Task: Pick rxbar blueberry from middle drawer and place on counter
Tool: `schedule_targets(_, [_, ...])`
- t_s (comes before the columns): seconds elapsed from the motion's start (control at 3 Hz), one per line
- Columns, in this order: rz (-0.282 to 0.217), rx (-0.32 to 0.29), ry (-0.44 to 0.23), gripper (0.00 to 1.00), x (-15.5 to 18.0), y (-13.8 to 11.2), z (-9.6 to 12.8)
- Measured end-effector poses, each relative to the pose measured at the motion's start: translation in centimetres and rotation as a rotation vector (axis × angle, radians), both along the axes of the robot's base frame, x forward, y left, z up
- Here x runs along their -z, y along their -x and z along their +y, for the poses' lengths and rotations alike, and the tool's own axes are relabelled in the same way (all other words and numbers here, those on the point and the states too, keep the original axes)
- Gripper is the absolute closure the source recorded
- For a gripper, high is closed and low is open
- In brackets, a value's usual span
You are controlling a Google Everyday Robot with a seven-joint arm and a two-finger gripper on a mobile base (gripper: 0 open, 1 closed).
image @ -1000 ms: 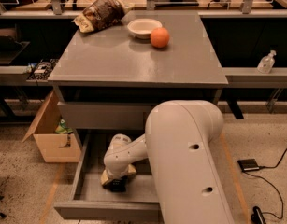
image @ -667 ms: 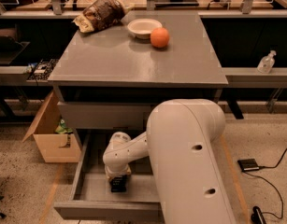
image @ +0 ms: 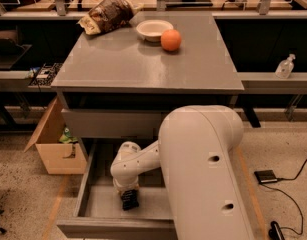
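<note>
tool [image: 129,200] low in middle drawer [image: 101,204], rxbar blueberry visible

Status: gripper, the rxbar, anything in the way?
Gripper low in the open middle drawer, toward its front. Rxbar blueberry visible at its fingers. Snack bag, bowl, orange sit at the counter's far edge.

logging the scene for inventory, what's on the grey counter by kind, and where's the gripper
snack bag: 1
white bowl: 1
orange: 1
total: 3, all at the far end of the counter
gripper: 1, down inside the open middle drawer
</note>
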State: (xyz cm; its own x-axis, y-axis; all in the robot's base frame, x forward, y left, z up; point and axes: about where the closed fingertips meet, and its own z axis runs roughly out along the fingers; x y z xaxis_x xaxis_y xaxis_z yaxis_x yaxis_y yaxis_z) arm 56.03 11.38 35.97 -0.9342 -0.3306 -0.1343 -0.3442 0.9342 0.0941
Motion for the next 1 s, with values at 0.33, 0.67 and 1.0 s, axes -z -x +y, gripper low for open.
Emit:
schedule_targets(0.33, [-0.047, -0.059, -0.051, 1.0, -2.1, -0.6, -0.9])
schedule_targets(0.67, [-0.108, -0.129, -0.135, 1.0, -5.5, -1.5, -2.2])
schedule_targets(1.0, [-0.137, -0.144, -0.23, 1.0, -8.4, -2.1, -3.1])
